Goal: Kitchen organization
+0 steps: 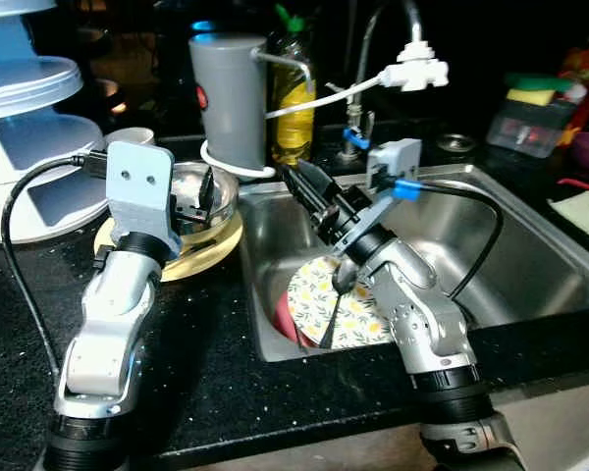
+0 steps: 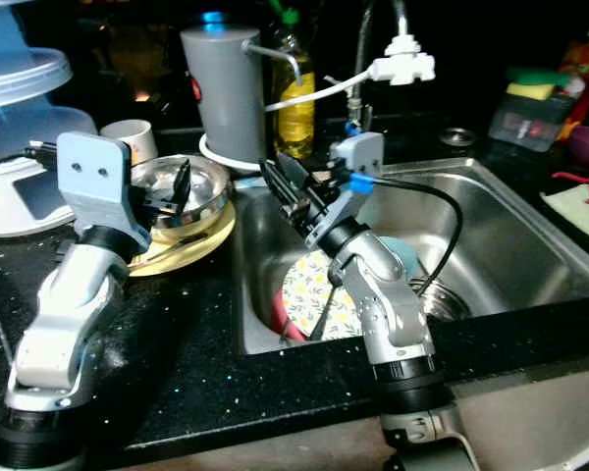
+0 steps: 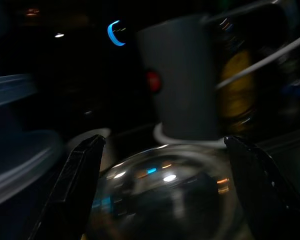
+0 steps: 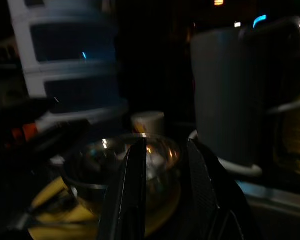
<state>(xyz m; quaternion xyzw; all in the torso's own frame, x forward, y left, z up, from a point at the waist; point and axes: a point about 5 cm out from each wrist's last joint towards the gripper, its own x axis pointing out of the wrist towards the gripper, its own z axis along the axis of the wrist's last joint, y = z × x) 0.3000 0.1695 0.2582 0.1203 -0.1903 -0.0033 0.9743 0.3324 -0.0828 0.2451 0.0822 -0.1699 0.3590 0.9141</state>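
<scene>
A shiny steel bowl point(image 1: 223, 193) stands on a yellow plate point(image 1: 211, 253) on the black counter, left of the sink point(image 1: 530, 255). My left gripper point(image 1: 194, 196) is held in the air above the near side of the bowl, its fingers point(image 3: 80, 175) spread wide open. My right gripper point(image 1: 296, 177) hovers above the sink's left edge, pointing at the bowl, its fingers point(image 4: 132, 190) a little apart with nothing between them. Below that arm, a floral plate point(image 1: 358, 314) leans in the sink on something red point(image 1: 283, 319), and a spoon point(image 1: 342, 278) rests on it.
Behind the bowl stand a grey jug point(image 1: 231, 98), a yellow oil bottle point(image 1: 294, 98) and a white cup point(image 1: 128, 135). A white tiered container point(image 1: 29, 128) stands at far left. The tap with a white fitting point(image 1: 412, 64) overhangs the sink. A sponge tray point(image 1: 530, 118) sits at back right.
</scene>
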